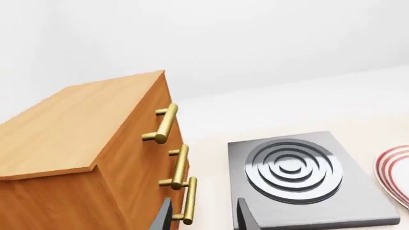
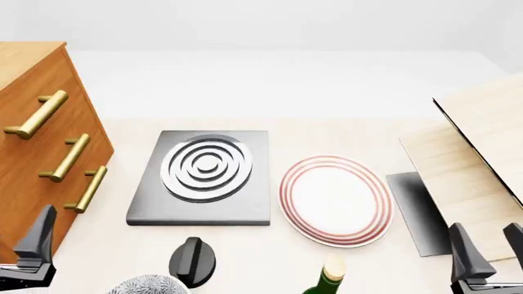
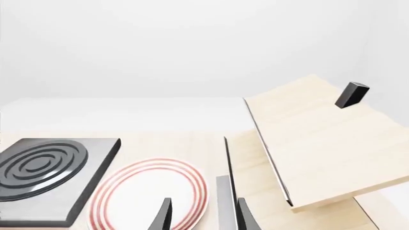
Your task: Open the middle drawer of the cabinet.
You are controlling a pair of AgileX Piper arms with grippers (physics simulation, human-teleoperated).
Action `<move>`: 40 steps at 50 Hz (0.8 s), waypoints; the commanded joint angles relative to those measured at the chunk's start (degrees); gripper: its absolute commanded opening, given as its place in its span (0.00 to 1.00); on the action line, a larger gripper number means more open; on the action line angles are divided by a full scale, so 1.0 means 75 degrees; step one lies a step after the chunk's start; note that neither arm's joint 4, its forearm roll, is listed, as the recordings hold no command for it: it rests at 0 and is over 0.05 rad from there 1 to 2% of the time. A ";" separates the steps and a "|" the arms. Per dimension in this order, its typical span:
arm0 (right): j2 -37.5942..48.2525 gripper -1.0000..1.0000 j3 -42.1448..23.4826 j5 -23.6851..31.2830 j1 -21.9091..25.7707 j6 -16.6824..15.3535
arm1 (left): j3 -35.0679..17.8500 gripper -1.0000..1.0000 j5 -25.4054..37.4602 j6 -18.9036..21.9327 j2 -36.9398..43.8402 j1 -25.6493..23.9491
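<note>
The cabinet (image 2: 33,79) is a tall orange-brown chest at the far left of the front view, with three brass bar handles stacked down its front. The middle drawer (image 1: 150,160) carries the second handle (image 2: 65,158) and sits flush with the other two fronts. In the left wrist view my left gripper (image 1: 204,218) is open, pointing past the lowest handle (image 1: 188,201) without touching the cabinet. One of its fingers (image 2: 39,236) shows low beside the cabinet. My right gripper (image 3: 204,215) is open and empty at the front right (image 2: 488,248).
A grey burner slab with concentric rings (image 2: 204,174) lies right of the cabinet, then a red-rimmed white plate (image 2: 335,199). Pale slanted boards (image 2: 482,141) stand over a grey mat (image 2: 413,208) at the right. A black knob (image 2: 192,260), a green bottle top (image 2: 327,278) and a patterned bowl (image 2: 147,286) line the front edge.
</note>
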 commanded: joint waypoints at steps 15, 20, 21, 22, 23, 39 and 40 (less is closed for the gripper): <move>-0.0011 1.00 -0.0003 -0.0006 0.0064 -0.0021 | -0.1510 1.00 -0.0334 0.3353 0.1525 -0.0355; -0.0012 1.00 -0.0004 -0.0007 0.0057 -0.0011 | -0.1355 1.00 -0.0644 0.4248 0.1731 -0.0608; -0.0011 1.00 -0.0003 -0.0008 0.0058 -0.0007 | -0.1380 1.00 -0.0606 0.4361 0.1718 -0.0686; -0.0011 1.00 -0.0003 -0.0008 0.0062 -0.0013 | -0.1331 1.00 -0.0644 0.4522 0.1702 -0.0658; -0.0010 1.00 -0.0003 -0.0008 0.0062 -0.0012 | -0.1336 1.00 -0.0652 0.4627 0.1694 -0.0660; -0.0018 1.00 -0.0009 -0.0001 0.0064 -0.0008 | -0.0565 1.00 -0.1835 0.6878 0.2084 -0.0961; -0.0018 1.00 -0.0009 -0.0001 0.0062 -0.0006 | -0.0502 1.00 -0.1986 0.6975 0.2183 -0.0958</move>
